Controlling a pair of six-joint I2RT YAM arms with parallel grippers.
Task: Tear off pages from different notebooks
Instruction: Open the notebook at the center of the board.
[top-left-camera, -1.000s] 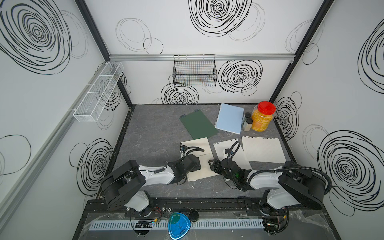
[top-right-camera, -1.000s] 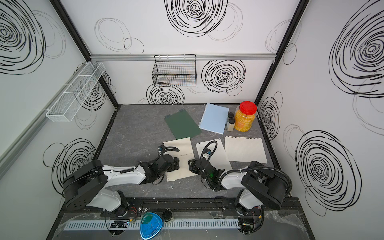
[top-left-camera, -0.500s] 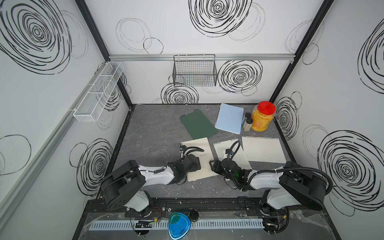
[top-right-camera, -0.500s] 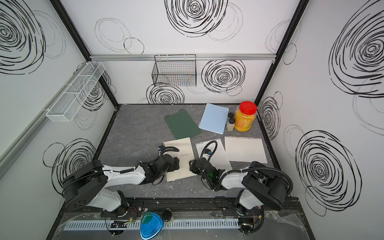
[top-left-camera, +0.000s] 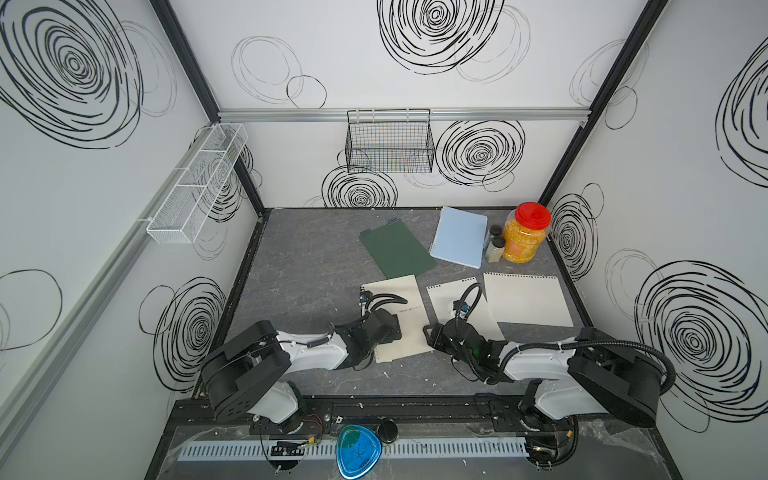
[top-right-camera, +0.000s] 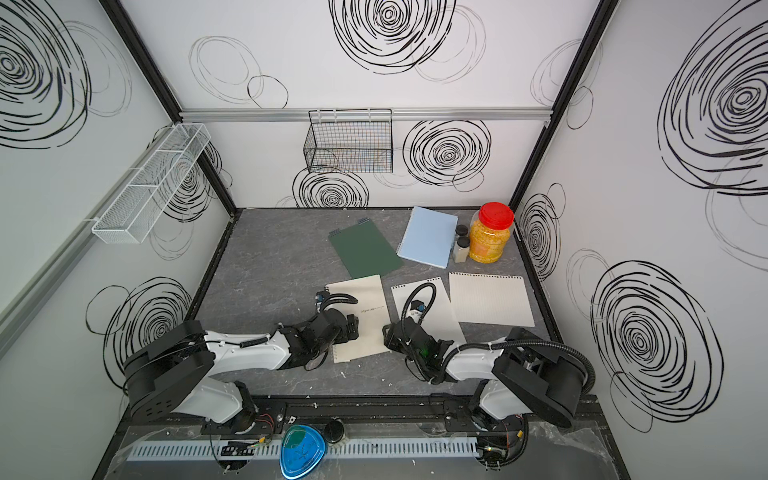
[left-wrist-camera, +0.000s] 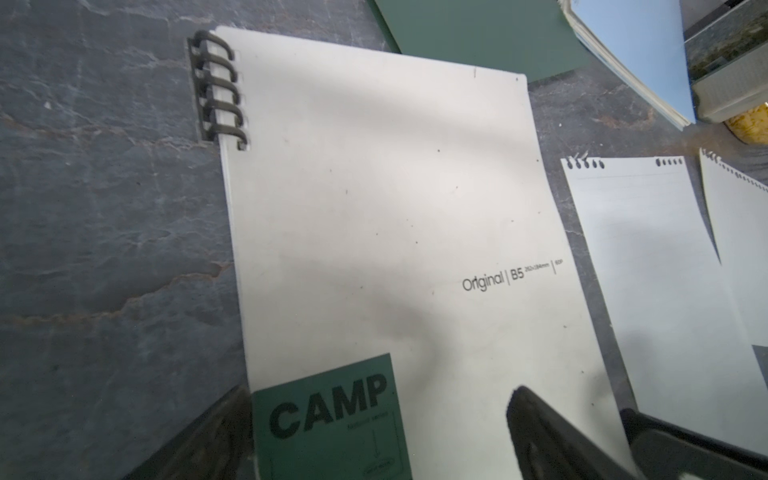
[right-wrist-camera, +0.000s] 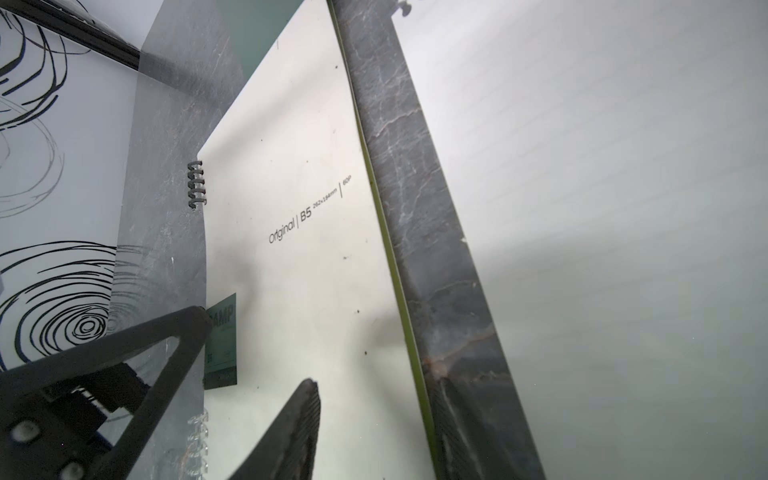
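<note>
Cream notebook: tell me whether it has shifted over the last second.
No. The cream notebook still lies with its far edge meeting the dark green notebook.

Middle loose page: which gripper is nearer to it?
Right. The right gripper sits at the gap beside the middle loose page, at the edge of the cream notebook. The left gripper is over that notebook, farther off.

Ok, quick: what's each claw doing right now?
Left claw: open wide over the cream notebook, holding nothing.
Right claw: open partway at that notebook's edge, nothing visibly held.
</note>
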